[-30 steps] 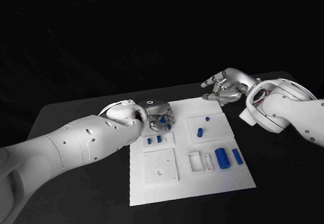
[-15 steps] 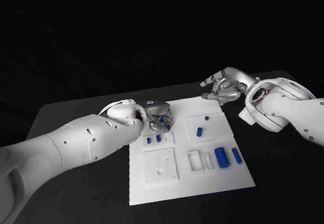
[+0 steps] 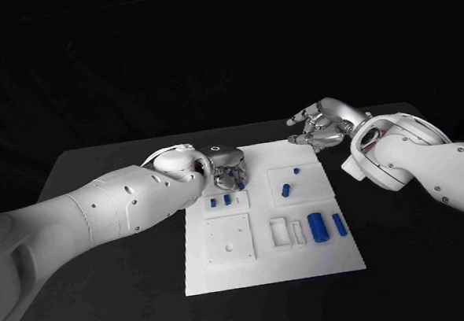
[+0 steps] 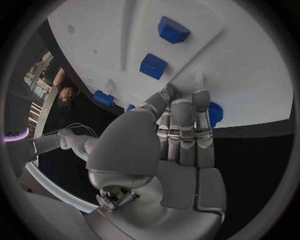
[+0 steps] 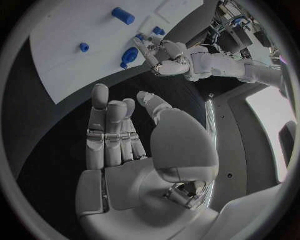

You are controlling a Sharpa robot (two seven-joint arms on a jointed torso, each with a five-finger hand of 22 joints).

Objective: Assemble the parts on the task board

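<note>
- Left hand (image 3: 227,169) at the task board's (image 3: 275,270) far left corner, fingers (image 4: 181,125) narrow, touching a blue part (image 4: 214,114)
- Right hand (image 3: 321,124) over the bench (image 3: 112,302) past the board's far right corner, fingers (image 5: 112,130) wide, holding nothing

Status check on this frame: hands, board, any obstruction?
Left hand down on the task board, far-left corner, fingers at a blue part; grasp unclear. Right hand open, empty, hovering off the board's far-right corner. Nothing in the way.

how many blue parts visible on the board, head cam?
6 clear: two small ones left of centre, a small one and a short cylinder right of them, two longer cylinders nearer the robot. The left hand may hide more.
</note>
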